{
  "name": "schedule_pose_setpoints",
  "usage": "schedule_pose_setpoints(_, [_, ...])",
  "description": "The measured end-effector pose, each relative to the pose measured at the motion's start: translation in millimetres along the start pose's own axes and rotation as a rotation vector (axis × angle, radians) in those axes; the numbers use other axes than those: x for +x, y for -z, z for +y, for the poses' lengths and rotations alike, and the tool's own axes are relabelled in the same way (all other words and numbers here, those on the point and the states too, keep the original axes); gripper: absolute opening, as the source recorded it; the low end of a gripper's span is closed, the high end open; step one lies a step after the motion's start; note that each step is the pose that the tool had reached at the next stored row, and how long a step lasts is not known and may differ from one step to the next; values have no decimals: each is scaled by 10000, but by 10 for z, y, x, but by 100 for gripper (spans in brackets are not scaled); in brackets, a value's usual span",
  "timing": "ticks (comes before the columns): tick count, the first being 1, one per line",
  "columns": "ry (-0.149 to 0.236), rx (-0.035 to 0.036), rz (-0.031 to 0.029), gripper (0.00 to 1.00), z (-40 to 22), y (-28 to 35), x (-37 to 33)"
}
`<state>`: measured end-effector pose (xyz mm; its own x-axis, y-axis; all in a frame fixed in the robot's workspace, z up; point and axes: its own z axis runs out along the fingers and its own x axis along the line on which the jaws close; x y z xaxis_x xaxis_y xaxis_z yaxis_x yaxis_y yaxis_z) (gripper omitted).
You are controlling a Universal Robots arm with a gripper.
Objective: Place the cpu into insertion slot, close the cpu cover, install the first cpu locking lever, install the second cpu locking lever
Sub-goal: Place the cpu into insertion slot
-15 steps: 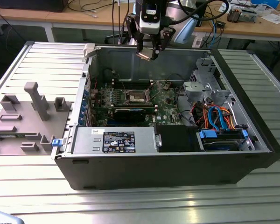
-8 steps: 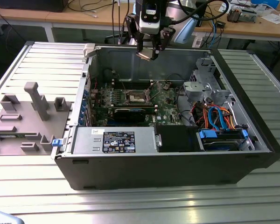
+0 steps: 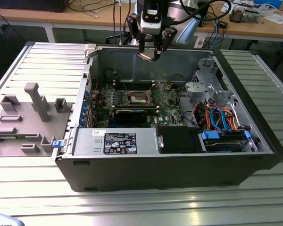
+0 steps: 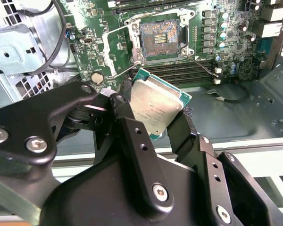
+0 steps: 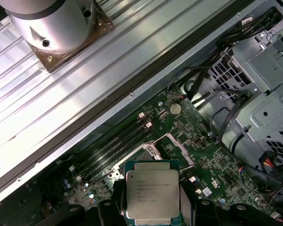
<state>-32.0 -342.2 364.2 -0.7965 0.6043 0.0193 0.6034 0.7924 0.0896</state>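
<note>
Silver-grey cpu, green-edged; black gripper; green motherboard; dark insertion slot, silver-framed; ribbed silver table; blue and orange cables.

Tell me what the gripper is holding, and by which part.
The gripper holds the small, flat, square cpu with its silver-grey metal top, clamped by two opposite edges between the black fingers.

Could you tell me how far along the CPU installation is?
Nothing is seated yet. The tool holds the cpu above the open case. The insertion slot is bare and the cpu cover stands open; seating, closing and locking remain.
</note>
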Motion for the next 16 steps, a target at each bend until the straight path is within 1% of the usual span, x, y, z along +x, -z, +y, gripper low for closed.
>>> schedule_pose_setpoints(16, [-174,-4,-15,55,0,0,0])
